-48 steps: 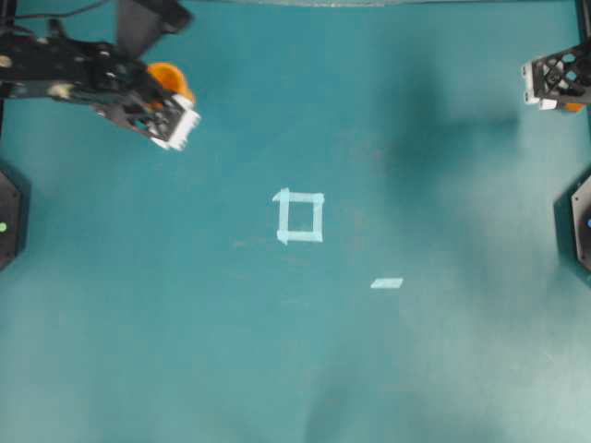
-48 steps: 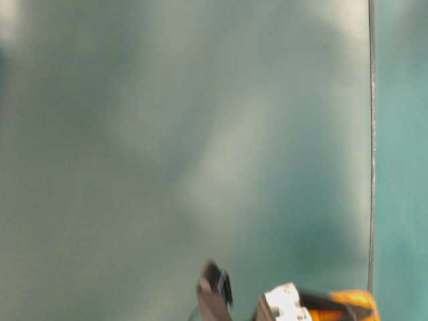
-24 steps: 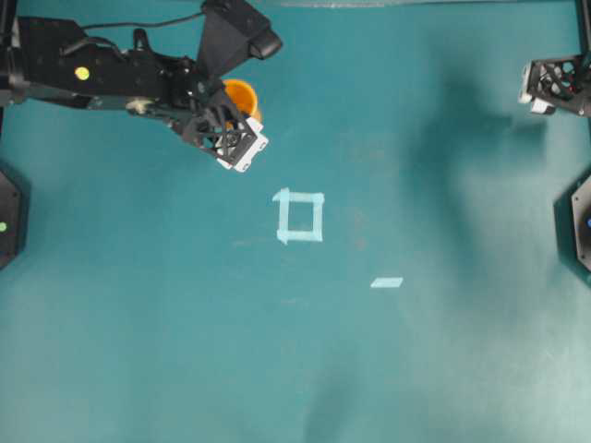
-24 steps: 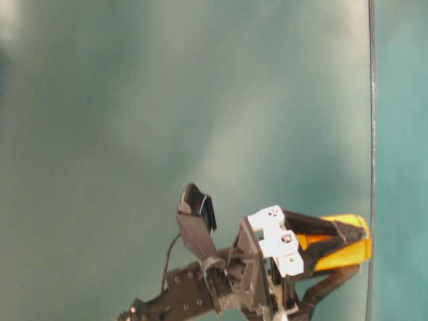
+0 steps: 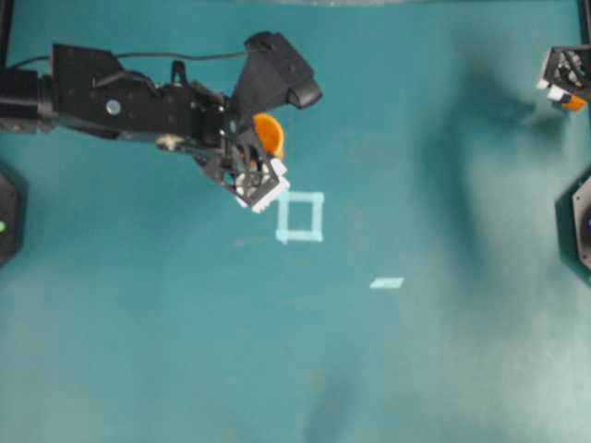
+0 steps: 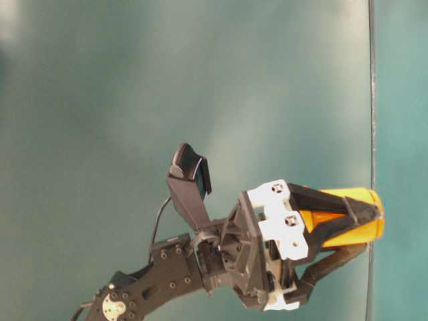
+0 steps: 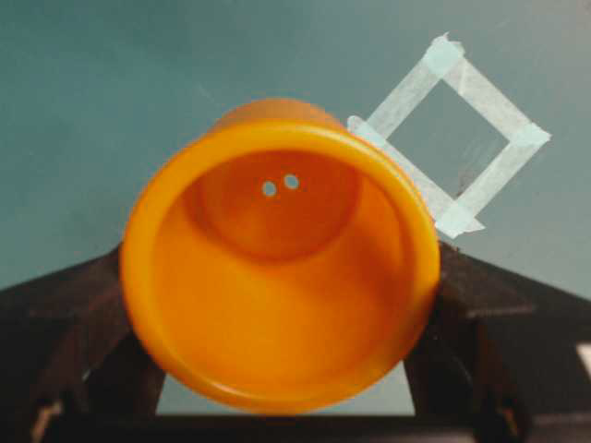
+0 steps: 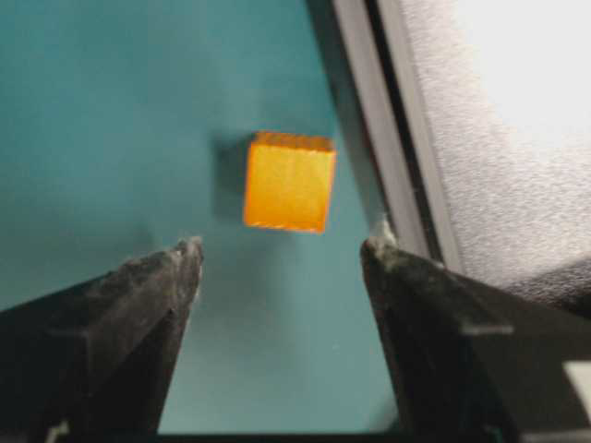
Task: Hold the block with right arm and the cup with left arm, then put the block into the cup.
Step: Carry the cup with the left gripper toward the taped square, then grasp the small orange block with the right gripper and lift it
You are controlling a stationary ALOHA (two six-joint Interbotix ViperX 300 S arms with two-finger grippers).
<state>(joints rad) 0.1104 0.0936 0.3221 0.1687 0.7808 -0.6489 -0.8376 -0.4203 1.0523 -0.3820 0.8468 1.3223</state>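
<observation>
Your left tool is clamped around the orange cup, one black finger pressed to each side of its wall, and the wrist view looks straight into the mouth, where two small holes show in the bottom. From overhead, the left arm reaches in from the left edge, with the cup peeking out beside the white-tipped fingers, just beside the upper left corner of the pale tape square stuck on the teal surface. At table level you see the cup lying sideways in that tool, its far end toward the right of the frame, lifted off the surface. A short strip of tape sits alone, well apart, lower right of the square. Over on your right side, the right tool hangs spread wide with nothing in it, and the small orange block rests on the surface ahead of the fingertips, apart from both, close to the dark rail at the surface's edge. Overhead, that right tool is tucked in the top right corner with a bit of orange at its lower edge.
</observation>
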